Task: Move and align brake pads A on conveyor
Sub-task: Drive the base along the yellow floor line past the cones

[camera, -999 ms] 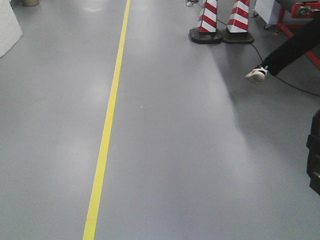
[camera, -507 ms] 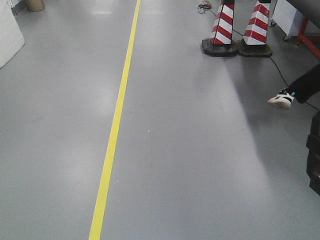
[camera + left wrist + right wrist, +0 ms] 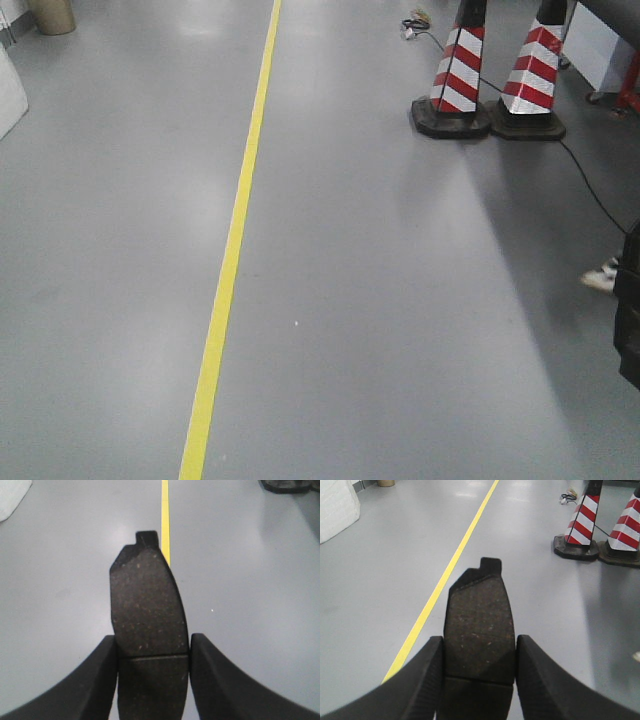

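My left gripper point(image 3: 152, 652) is shut on a brake pad point(image 3: 147, 610), a dark grey gritty pad with a thin groove across it, its notched end pointing away over the floor. My right gripper point(image 3: 479, 652) is likewise shut on a second brake pad point(image 3: 480, 622), gripped across its width near the groove. Both pads hang above the grey floor. The conveyor is out of view in all three views. Neither gripper shows in the front view.
A yellow floor line point(image 3: 235, 240) runs along the grey floor. Two red-and-white cones point(image 3: 455, 85) point(image 3: 530, 85) stand at the far right with a black cable point(image 3: 590, 190) beside them. A person's shoe point(image 3: 602, 276) shows at the right edge, near a dark object point(image 3: 630, 320).
The front view has shifted: the cones have slid down and to the right, and the person's shoe has moved to the right edge and lower.
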Motion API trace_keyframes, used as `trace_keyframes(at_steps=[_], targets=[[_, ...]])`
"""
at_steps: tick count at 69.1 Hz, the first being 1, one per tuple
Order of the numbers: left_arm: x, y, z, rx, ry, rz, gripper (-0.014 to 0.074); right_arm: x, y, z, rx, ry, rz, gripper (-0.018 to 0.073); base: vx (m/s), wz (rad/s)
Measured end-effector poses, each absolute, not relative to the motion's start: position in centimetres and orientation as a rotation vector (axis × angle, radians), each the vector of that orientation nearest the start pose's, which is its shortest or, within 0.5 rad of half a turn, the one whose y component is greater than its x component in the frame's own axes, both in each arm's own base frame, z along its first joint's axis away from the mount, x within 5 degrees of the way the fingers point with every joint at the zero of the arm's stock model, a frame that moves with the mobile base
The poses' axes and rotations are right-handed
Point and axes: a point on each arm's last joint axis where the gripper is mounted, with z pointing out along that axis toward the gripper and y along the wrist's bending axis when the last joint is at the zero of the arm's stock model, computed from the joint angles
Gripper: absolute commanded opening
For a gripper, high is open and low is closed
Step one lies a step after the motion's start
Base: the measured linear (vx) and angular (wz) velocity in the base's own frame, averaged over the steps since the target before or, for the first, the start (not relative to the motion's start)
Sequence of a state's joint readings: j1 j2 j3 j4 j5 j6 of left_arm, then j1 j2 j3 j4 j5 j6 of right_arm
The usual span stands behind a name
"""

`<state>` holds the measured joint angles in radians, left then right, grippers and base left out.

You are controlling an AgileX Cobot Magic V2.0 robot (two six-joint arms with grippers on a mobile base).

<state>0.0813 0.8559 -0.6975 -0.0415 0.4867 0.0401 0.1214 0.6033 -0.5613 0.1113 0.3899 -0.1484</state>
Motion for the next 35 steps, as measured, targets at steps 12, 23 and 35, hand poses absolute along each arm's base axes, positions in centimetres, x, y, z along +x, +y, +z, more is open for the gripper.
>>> trace_keyframes(at_steps=[12,23,35], targets=[[17.24,1.23,31.75,-0.071,2.127,0.029,0.0114,12.31,1.89,31.77,-0.188,1.905,0.092,0.0185,0.6,0.07],[17.24,1.23,31.75,-0.071,2.127,0.029,0.0114,12.31,1.89,31.77,-0.188,1.905,0.092,0.0185,0.61,0.07],[17.24,1.23,31.75,-0.071,2.127,0.029,0.0114,12.31,1.89,31.77,-0.188,1.905,0.092,0.0185,0.61,0.06]])
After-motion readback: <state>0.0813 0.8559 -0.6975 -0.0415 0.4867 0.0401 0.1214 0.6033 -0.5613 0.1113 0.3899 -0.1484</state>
